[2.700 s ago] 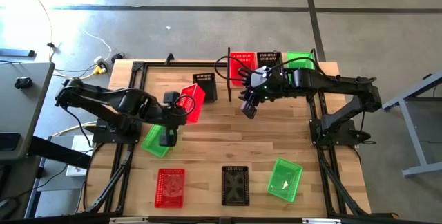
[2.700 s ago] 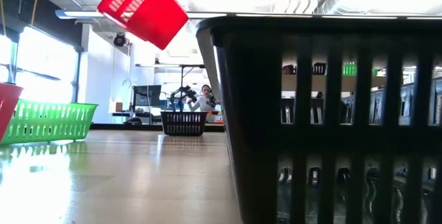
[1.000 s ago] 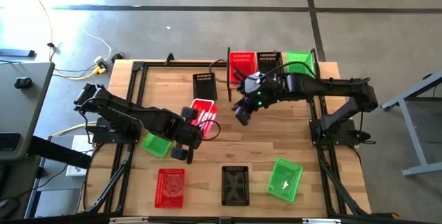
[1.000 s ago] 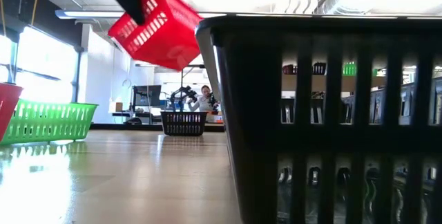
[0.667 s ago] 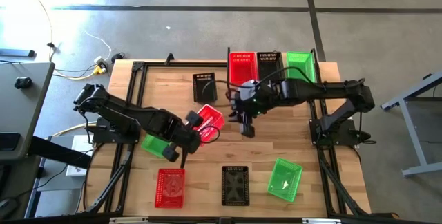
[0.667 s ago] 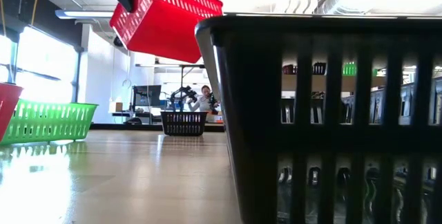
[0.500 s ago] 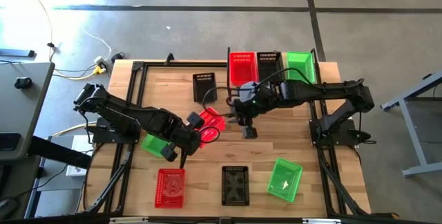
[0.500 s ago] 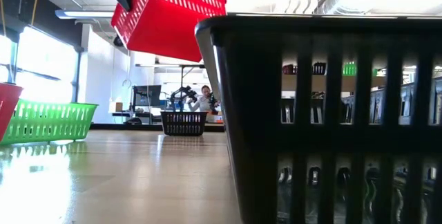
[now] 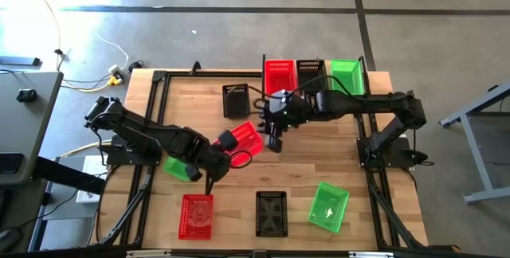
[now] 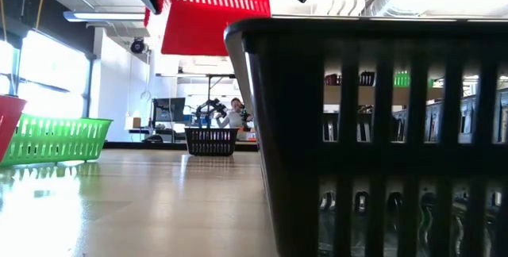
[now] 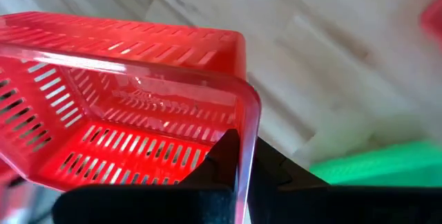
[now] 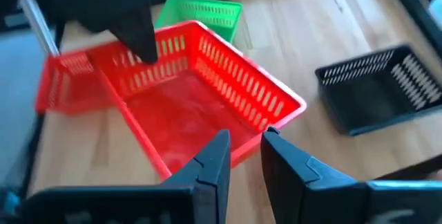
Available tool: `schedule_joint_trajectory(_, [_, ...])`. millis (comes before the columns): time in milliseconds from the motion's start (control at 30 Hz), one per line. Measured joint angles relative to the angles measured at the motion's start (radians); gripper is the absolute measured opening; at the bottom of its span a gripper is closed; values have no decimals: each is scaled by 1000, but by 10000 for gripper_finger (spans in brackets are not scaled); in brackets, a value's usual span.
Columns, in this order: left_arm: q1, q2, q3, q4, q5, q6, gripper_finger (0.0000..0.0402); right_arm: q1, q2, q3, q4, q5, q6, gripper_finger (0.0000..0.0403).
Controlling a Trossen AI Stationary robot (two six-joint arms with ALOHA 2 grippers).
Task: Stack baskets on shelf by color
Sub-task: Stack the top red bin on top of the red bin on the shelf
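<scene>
My left gripper holds a red basket in the air over the middle of the table; the low view shows this red basket level and high up. My right gripper is open at the basket's right end. In the right wrist view its fingers stand on either side of the basket's near wall. The shelf at the far edge carries one red basket, one black and one green, side by side. My left gripper pinches the red basket's end wall at its rim, one finger inside the basket and one outside. The basket is lifted clear and sits about level, open side up. My right gripper straddles the opposite wall; I cannot tell whether its fingers touch it.
Loose baskets rest flat on the table: a black one toward the far side, a green one under my left arm, and red, black and green along the near edge. A person sits far behind.
My left gripper has carried the red basket toward the table's right, and the basket has turned from steeply tipped to level. My right gripper has closed in on the basket's right end.
</scene>
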Motion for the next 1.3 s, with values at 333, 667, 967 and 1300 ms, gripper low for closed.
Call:
schedule_joint_trajectory(333, [5,0,0,-114,-129,136,0,-35,0,0,27,-64,260,105])
schedule_joint_trajectory(667, [5,0,0,-111,-225,212,0,-51,24,0,23,-59,387,153])
schedule_joint_trajectory(967, [5,0,0,-113,-266,249,0,-51,76,0,0,-43,476,153])
schedule_joint_trajectory(1300, [6,1,0,-108,-299,248,2,-51,86,0,-12,25,540,21])
